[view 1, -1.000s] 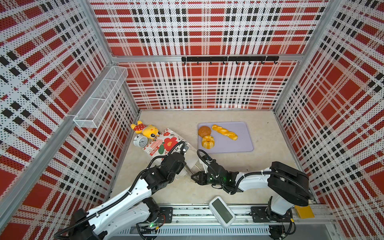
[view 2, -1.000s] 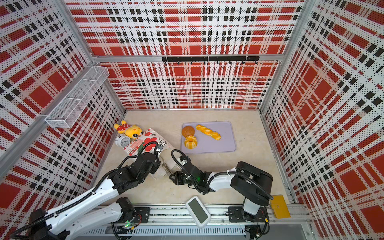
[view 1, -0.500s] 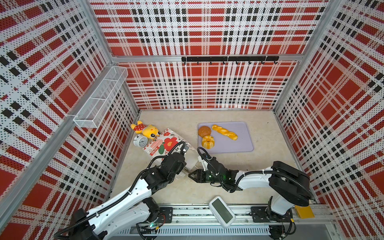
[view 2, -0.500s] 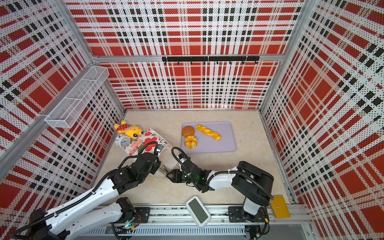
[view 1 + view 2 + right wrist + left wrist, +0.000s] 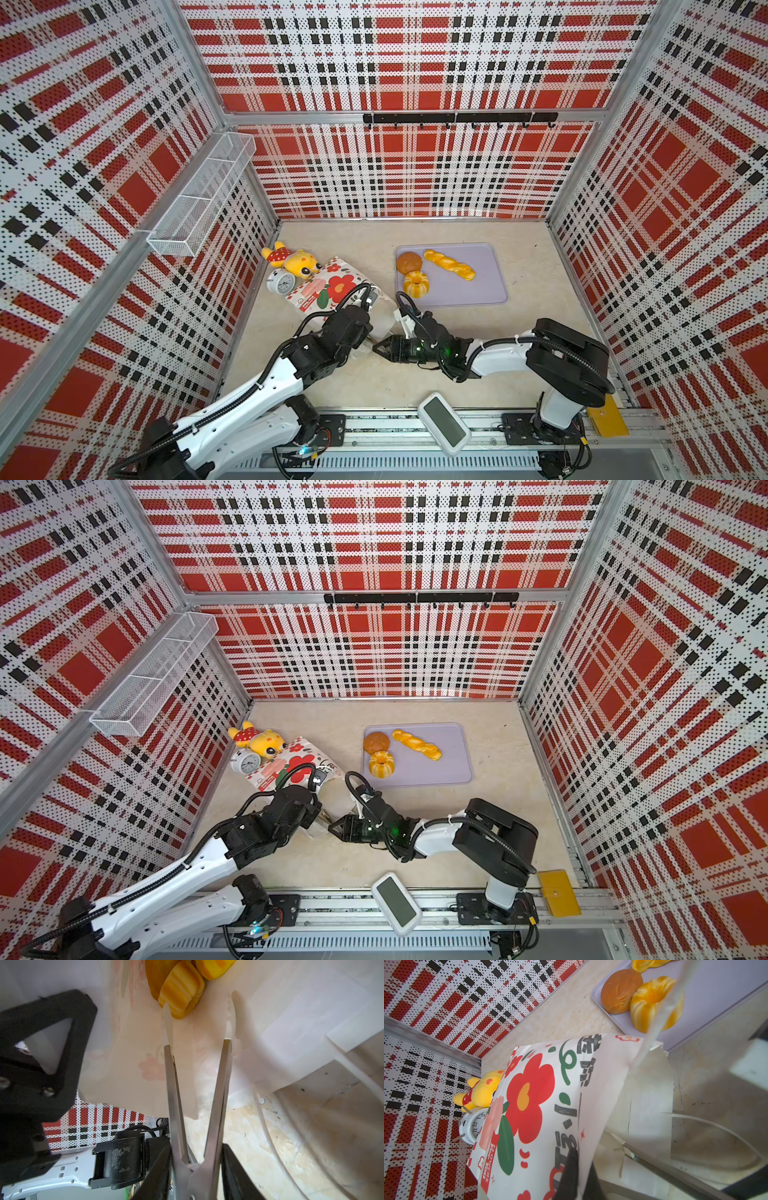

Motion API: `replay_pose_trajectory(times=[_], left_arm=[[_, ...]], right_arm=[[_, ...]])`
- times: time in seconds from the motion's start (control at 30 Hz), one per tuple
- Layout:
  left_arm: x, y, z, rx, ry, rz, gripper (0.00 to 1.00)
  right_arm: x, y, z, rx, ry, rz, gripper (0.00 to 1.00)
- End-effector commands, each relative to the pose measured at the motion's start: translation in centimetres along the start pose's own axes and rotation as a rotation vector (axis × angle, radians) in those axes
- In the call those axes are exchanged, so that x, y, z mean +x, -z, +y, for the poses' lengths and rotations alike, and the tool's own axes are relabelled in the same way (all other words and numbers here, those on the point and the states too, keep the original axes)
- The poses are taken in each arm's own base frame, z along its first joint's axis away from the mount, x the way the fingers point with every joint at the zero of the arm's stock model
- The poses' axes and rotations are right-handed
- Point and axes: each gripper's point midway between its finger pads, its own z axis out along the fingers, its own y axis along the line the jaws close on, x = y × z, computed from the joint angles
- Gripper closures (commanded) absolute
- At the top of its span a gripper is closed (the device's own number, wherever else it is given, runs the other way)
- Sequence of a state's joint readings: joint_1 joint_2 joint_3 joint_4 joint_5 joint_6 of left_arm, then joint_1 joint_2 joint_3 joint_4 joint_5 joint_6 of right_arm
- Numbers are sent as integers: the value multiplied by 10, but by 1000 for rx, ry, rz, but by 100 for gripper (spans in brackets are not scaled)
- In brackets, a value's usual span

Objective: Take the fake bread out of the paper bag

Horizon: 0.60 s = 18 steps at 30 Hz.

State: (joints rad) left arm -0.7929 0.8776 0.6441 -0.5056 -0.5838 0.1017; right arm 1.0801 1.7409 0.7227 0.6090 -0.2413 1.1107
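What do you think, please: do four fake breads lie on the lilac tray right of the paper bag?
Three, not four: a brown bun, ring cake and twisted stick lie on the lilac tray right of the paper bag; both top views show it.

Bread count on the purple tray [image 5: 486,291]: three. That's one brown bun [image 5: 409,262], one ring cake [image 5: 416,284] and one twisted stick [image 5: 449,264]. One paper bag [image 5: 332,286], and looking into its mouth I make out two more golden pieces [image 5: 180,995] for sure, possibly a third behind. One plush toy [image 5: 293,262], one alarm clock [image 5: 281,283], one wire basket [image 5: 199,199], one hook rail [image 5: 457,118].
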Motion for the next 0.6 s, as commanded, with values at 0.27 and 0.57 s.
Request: replay_pose_trajectory(times=[0.27,0.57], left_arm=[[-5,1,1,-4,22,-14,100],[-6,1,1,-7,18,-14,100]], right_arm=[[-21,-14,27,-104,27,-24,57],[-8,-1,-1,117,560,-229,26]])
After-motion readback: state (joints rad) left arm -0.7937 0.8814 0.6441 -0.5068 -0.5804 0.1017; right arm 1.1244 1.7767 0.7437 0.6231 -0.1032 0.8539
